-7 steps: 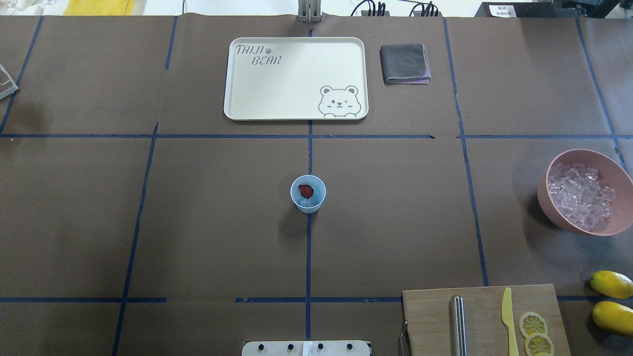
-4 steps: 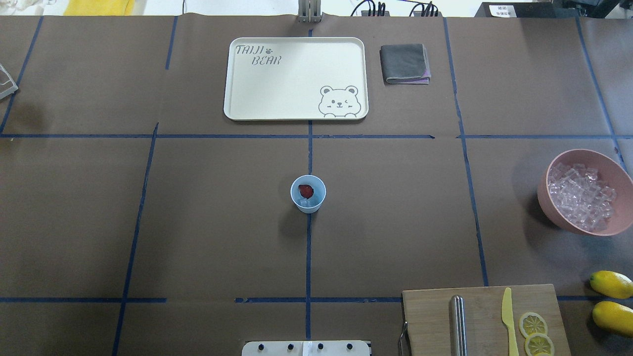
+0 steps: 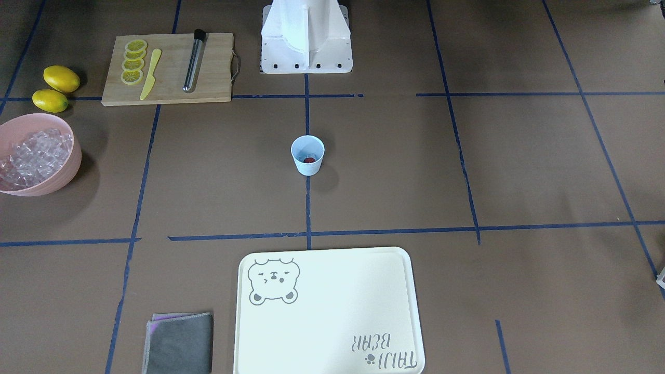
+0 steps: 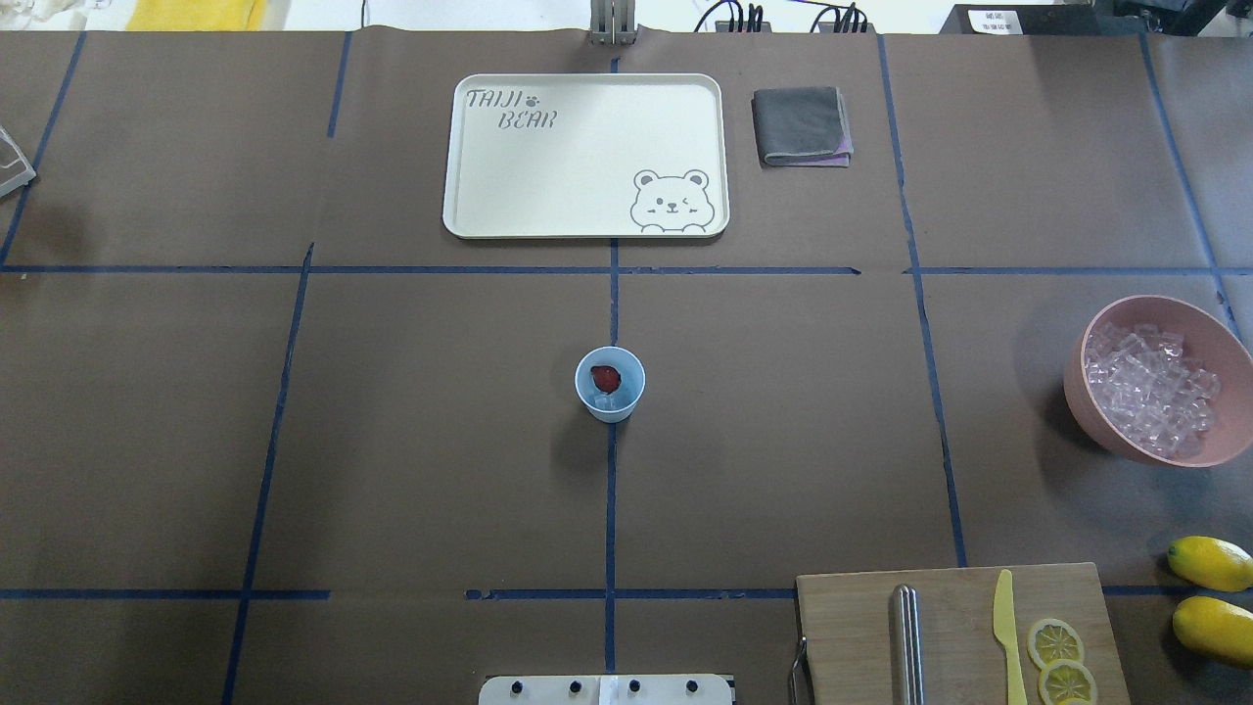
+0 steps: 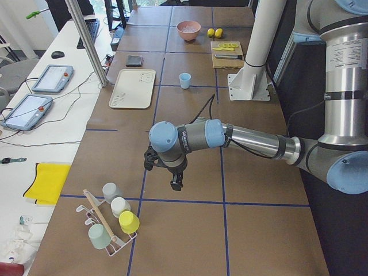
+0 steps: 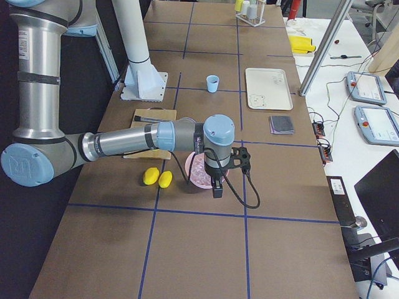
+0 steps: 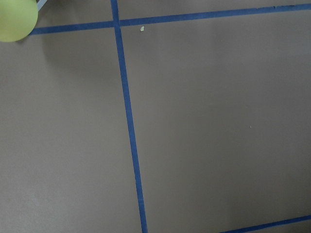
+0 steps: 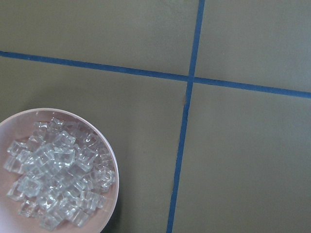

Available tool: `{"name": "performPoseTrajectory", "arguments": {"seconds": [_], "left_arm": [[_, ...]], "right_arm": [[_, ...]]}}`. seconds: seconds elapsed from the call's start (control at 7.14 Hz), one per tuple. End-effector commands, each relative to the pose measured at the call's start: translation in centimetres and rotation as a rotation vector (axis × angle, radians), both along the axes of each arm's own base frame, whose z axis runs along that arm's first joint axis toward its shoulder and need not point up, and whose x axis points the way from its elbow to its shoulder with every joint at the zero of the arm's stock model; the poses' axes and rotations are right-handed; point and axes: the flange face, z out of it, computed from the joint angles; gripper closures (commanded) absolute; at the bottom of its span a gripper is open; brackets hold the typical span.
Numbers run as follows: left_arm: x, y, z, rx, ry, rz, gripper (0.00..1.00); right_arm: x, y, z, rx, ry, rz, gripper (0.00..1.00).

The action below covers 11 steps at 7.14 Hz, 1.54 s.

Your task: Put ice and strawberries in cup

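The cup (image 4: 634, 394) stands upright at the middle of the table, right on the blue tape line (image 4: 610, 509) that runs toward the robot's base (image 3: 306, 36). Inside it the strawberry (image 4: 606, 377) lies on the far side and a little ice (image 4: 605, 400) on the near side. Bare brown paper lies around the cup on every side. The cream tray (image 4: 587, 157) and the folded grey cloth (image 4: 801, 125) sit well apart from it along the far edge. The cutting board (image 4: 852, 627), with its yellow knife (image 4: 1006, 627), metal rod (image 4: 906, 646) and lemon slices (image 4: 1055, 642), is at the near right edge. The pink bowl (image 4: 1085, 406) is heaped with more ice cubes (image 4: 1150, 392) close to the table's right edge, and two lemons (image 4: 1211, 562) lie nearer the robot from it, between the bowl and the board's corner. Neither arm reaches into the overhead or front views. The left gripper (image 5: 175, 184) hangs above the table toward its left end, near a rack of upturned cups (image 5: 109, 224) — the left wrist view shows only paper, tape and a yellow-green cup's edge (image 7: 17, 19). The right gripper (image 6: 216, 190) hangs over the table by the pink bowl, whose rim fills the lower left corner of the right wrist view. Both grippers show only in the side views, their jaws wide open and empty.
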Motion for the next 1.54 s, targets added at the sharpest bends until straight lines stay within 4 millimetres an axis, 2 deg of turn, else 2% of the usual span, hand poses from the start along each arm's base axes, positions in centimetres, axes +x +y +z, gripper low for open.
{"name": "performPoseTrajectory", "arguments": {"seconds": [0.0,0.42,0.7,0.84,1.12,1.4], "left_arm": [[-0.1,0.0,0.6,-0.011,0.002,-0.005,0.00],[-0.2,-0.5,0.9,-0.001,-0.009,-0.060,0.00],[-0.2,-0.9,1.8,0.014,-0.013,-0.088,0.00],[-0.2,-0.9,1.5,0.020,-0.011,-0.089,0.00],[-0.1,0.3,1.8,0.013,-0.013,-0.085,0.00],[-0.2,0.1,1.8,0.058,-0.028,-0.085,0.00]], "right_arm": [[-1.7,-0.4,-0.1,0.005,0.003,-0.041,0.00],[-2.0,-0.3,0.4,0.035,-0.012,-0.043,0.00],[-1.9,0.4,1.5,0.016,0.002,-0.045,0.00],[-1.9,0.4,1.9,0.007,0.003,-0.043,0.00],[-1.9,0.3,2.1,0.002,0.000,-0.042,0.00],[-1.9,0.3,2.0,0.000,-0.004,-0.039,0.00]]}}
